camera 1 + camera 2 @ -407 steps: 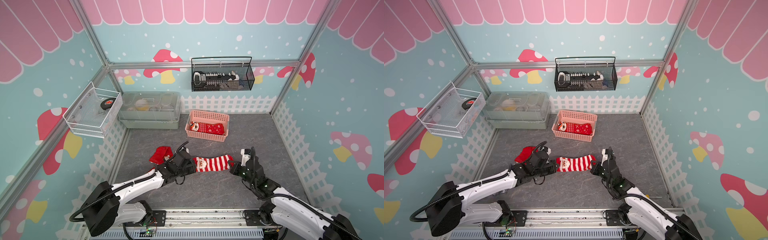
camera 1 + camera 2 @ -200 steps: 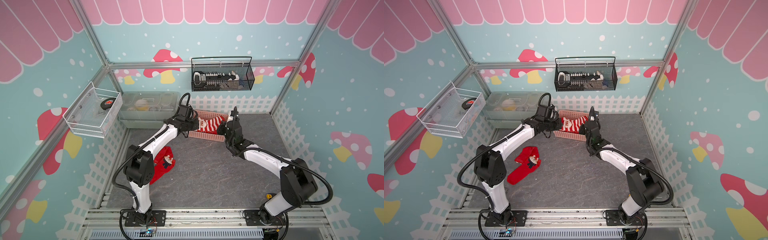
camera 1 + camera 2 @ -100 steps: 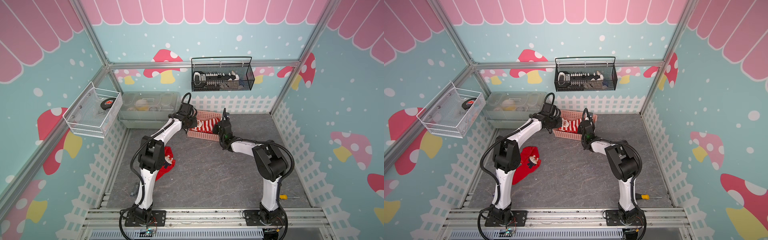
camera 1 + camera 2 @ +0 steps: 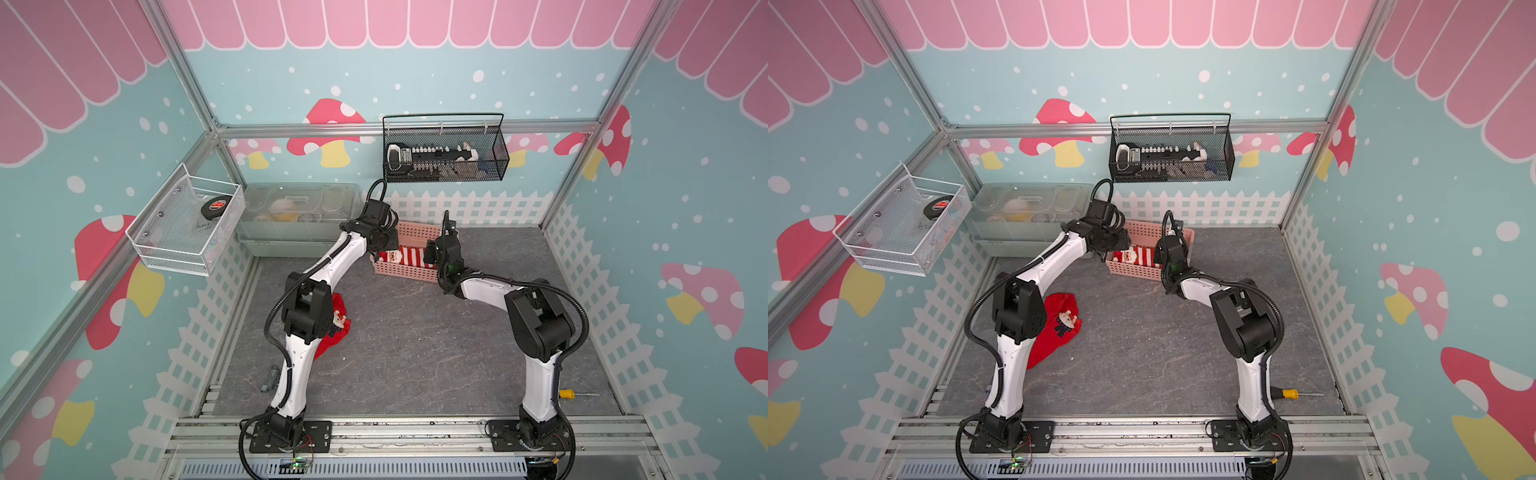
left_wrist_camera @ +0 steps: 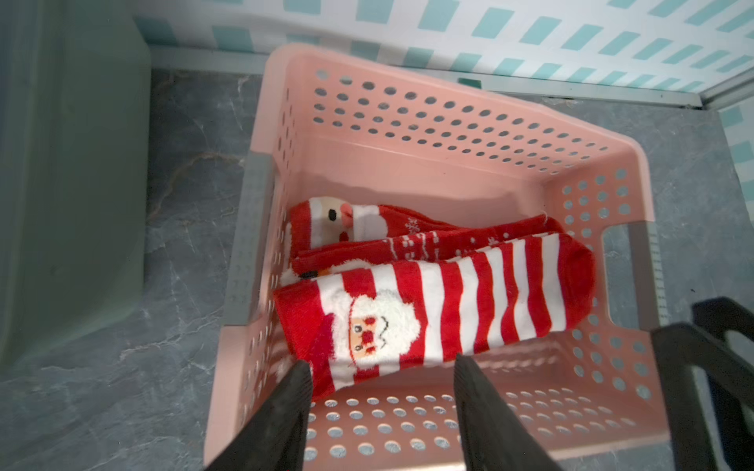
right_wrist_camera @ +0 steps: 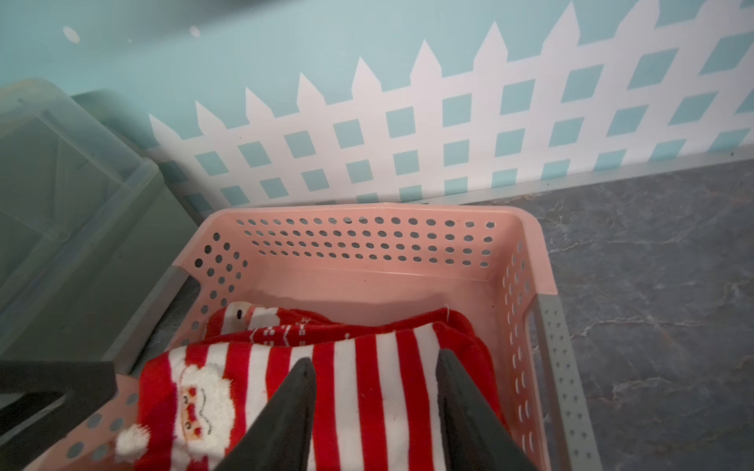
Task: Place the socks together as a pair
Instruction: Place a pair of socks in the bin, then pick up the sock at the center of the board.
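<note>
The socks [image 5: 428,310] lie stacked in the pink basket [image 5: 449,134] at the grey marbled table's [image 4: 415,340] back edge under the picket-fence wall [image 6: 449,122], left gripper [image 5: 381,363] and right gripper [image 6: 373,363] both parted, empty, just above, and a lone red sock [image 4: 1054,307] near the left edge.

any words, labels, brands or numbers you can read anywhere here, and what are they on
No text is readable anywhere in these views.
Puck in the white wire basket: red logo, too small to read.
Device in the black mesh basket: white label, too blurred to read.
Socks: Santa faces, stripes and snowflakes only, no words.
</note>
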Robot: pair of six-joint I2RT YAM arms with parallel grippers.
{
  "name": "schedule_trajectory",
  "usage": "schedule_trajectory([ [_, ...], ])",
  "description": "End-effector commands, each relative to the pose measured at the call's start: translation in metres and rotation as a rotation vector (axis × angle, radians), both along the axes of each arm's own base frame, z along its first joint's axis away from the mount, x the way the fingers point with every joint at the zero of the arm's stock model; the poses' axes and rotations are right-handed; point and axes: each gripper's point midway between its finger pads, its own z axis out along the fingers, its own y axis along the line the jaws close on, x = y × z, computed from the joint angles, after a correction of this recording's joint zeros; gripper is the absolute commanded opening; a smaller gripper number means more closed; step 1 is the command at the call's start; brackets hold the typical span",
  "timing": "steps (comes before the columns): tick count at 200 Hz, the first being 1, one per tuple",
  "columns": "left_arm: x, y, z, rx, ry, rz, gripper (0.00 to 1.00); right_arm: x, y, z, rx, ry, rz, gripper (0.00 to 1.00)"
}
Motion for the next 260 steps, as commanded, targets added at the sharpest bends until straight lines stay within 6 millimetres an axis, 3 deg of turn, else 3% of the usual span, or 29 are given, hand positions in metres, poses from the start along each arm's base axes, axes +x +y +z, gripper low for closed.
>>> schedule_trajectory([
  [1,-0.019,-0.021,0.042,-0.007,-0.049,-0.051,0.61,-0.012,-0.005,0.066,0.031,-0.075,0.011,0.49],
  [34,-0.046,-0.026,0.081,-0.023,-0.099,-0.063,0.6,-0.048,-0.015,0.102,0.046,-0.078,0.055,0.49],
  [78,-0.104,-0.034,0.116,-0.086,-0.144,-0.092,0.6,-0.117,-0.024,0.135,0.097,-0.12,0.193,0.5],
  [105,-0.143,-0.025,0.139,-0.133,-0.184,-0.087,0.6,-0.153,-0.042,0.139,0.068,-0.096,0.199,0.5],
  [124,-0.167,-0.007,0.141,-0.147,-0.2,-0.043,0.61,-0.177,-0.053,0.136,0.06,-0.085,0.209,0.51],
  [146,-0.193,0.02,0.131,-0.141,-0.206,0.025,0.61,-0.202,-0.064,0.127,0.047,-0.069,0.218,0.51],
  [184,-0.233,0.062,0.106,-0.127,-0.193,0.114,0.6,-0.238,-0.073,0.09,0.058,-0.038,0.261,0.5],
  [228,-0.279,0.121,0.046,-0.052,-0.149,0.276,0.62,-0.264,-0.071,0.032,0.029,0.035,0.348,0.5],
  [260,-0.308,0.156,0.004,0.005,-0.094,0.376,0.62,-0.271,-0.072,0.013,0.033,-0.019,0.365,0.5],
])
